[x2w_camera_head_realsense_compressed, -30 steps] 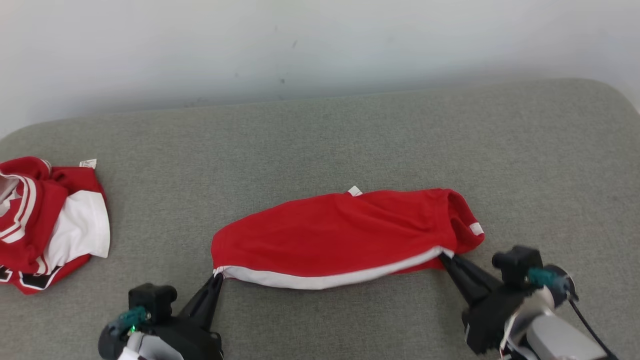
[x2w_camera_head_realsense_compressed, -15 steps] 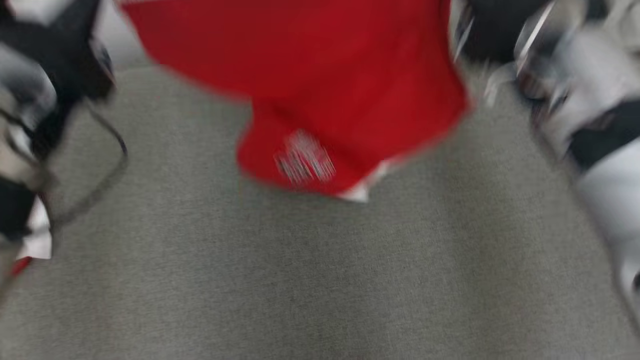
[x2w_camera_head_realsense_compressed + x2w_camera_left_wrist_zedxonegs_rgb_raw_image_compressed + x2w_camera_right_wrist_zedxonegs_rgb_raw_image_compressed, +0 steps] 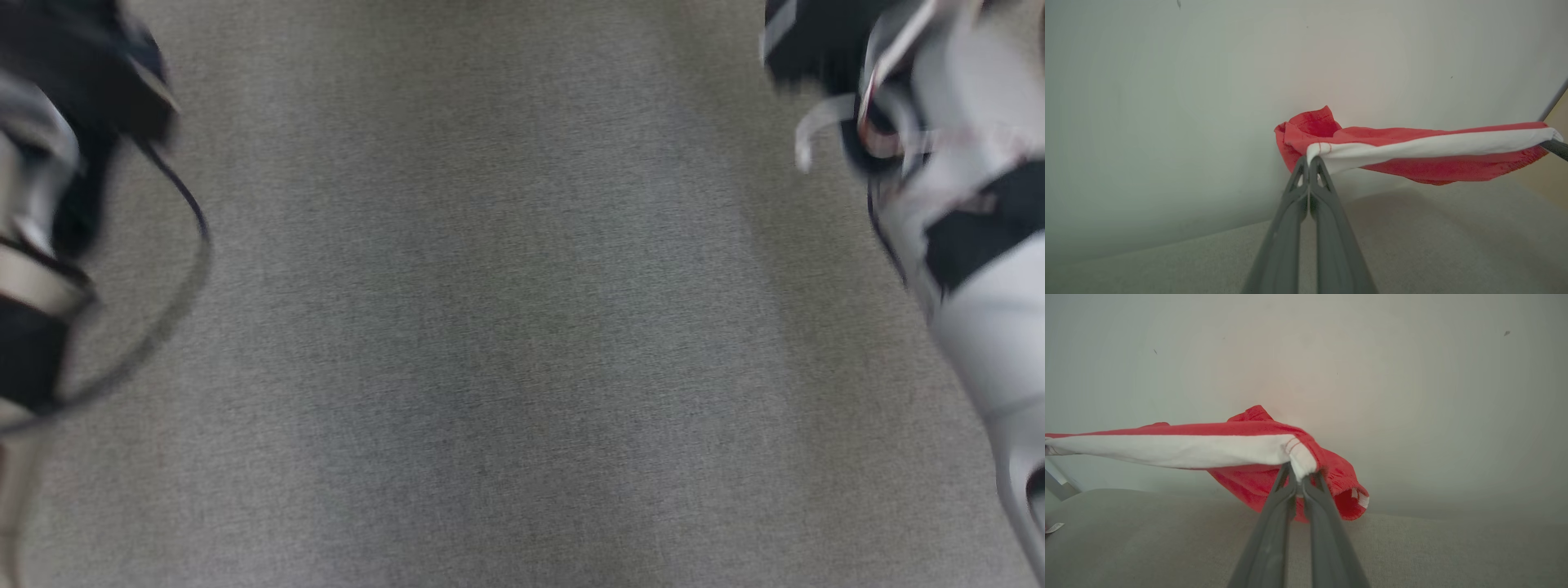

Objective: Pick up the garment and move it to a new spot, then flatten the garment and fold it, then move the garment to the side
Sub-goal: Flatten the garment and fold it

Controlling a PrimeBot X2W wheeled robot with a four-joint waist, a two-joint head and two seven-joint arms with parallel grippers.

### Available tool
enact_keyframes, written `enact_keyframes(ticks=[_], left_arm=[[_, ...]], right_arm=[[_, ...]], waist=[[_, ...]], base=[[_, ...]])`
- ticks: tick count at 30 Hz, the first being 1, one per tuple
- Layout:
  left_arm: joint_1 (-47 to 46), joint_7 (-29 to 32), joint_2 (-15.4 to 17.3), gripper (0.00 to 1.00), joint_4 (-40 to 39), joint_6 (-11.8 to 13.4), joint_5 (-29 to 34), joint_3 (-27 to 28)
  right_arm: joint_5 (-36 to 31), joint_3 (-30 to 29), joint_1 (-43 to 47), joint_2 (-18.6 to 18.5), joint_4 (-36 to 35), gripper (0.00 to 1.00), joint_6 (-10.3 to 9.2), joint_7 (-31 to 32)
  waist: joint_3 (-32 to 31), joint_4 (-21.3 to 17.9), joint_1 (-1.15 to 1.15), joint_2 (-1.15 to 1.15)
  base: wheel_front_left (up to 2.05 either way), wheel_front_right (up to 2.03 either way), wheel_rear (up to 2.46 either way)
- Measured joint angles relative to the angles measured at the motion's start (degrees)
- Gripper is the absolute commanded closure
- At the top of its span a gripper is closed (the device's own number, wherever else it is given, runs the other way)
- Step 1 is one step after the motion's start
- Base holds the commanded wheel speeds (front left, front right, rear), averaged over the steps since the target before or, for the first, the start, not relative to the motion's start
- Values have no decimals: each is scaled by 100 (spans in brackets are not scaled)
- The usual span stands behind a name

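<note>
Upholstery first: grey woven cushion (image 3: 522,343), flat and bare between the two arms in the head view. Blurred at both sides there: left forearm (image 3: 41,188), dark and pale, at the left edge with a thin black cable (image 3: 184,269) looping off it; right forearm (image 3: 971,245), white with black bands, at the right edge. Behind the cushion's far edge, plain pale wall (image 3: 1167,90), matt, marked by a few small dark specks. Past the cushion's edge at the right of the left wrist view, tan strip (image 3: 1555,171); cannot tell what.

Above the cushion, garment (image 3: 1453,167): red with a white band (image 3: 1433,145), stretched taut like a hammock between the two grippers, red body sagging below the band, clear of the upholstery in the left wrist view. At one end, left gripper (image 3: 1309,163), fingers pressed together, pinching the band's corner. At the other end, right gripper (image 3: 1300,479), squeezed onto the band the same way, a red cuff (image 3: 1347,494) drooping just beyond its fingers. Near the cushion's edge at the left of the right wrist view, small white label (image 3: 1054,528) lying flat.
</note>
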Motion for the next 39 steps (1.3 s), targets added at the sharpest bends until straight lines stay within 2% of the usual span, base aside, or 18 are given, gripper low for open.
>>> enact_keyframes(ticks=[5,8,18,22,29,35,39], left_arm=[[1311,-355,-407,100,153,-1,-275,-227],[1942,-569,-550,100,311,-1,-286,-386],[3026,-775,-411,100,425,88,-63,-630],[3327,-824,-470,100,289,107,-62,-676],[4060,-850,-704,100,107,111,-230,-710],[4765,-850,-739,100,-18,159,-186,-1035],[4950,-850,-708,100,-165,254,-164,-1057]], right_arm=[[109,179,1371,-191,73,100,1,-352],[143,558,2097,-236,33,100,1,-402],[657,1095,3311,-572,-389,100,2,-550],[681,1254,3592,-821,-561,100,7,-582],[826,1360,4229,-1046,-704,100,7,-619],[970,1504,5027,-1174,-914,100,7,-631],[976,1481,5227,-1278,-1024,100,7,-631]], waist=[[-21,161,-3,-1],[-143,199,-3,-1],[-825,220,-5,-2],[-1142,231,-5,-2],[-1723,266,-6,-2],[-2203,290,-6,-3],[-2417,317,-5,-3]], base=[[0,0,0],[0,0,0],[0,0,0],[0,0,0],[0,0,0],[0,0,0],[0,0,0]])
